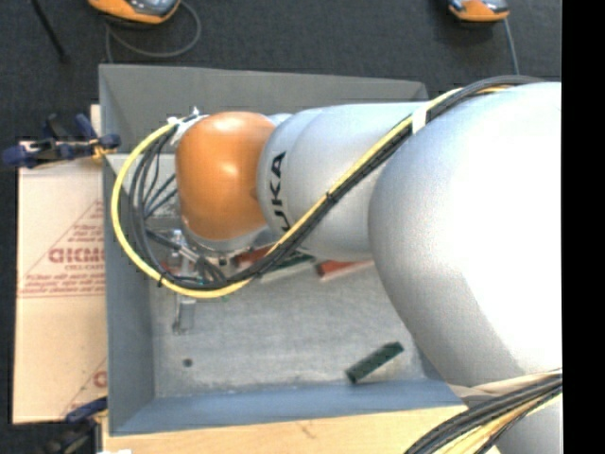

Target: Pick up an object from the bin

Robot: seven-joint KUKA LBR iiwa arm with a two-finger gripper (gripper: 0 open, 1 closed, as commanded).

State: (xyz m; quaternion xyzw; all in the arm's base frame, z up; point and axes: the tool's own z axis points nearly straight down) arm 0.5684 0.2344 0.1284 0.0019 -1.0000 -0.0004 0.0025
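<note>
My gripper [181,318] hangs low over the left part of the bin, under the arm's orange cover, and nothing shows in it. A small dark speck [187,362] lies on the bin floor just in front of it. A flat orange-red piece [342,269] and a thin green strip [288,268] poke out from under the arm near the middle of the bin. A dark green oblong block [375,361] lies tilted near the front wall, well to the right of the gripper.
The big white arm covers the right and back of the bin, with cables looped around its wrist. The left wall stands close to the gripper.
</note>
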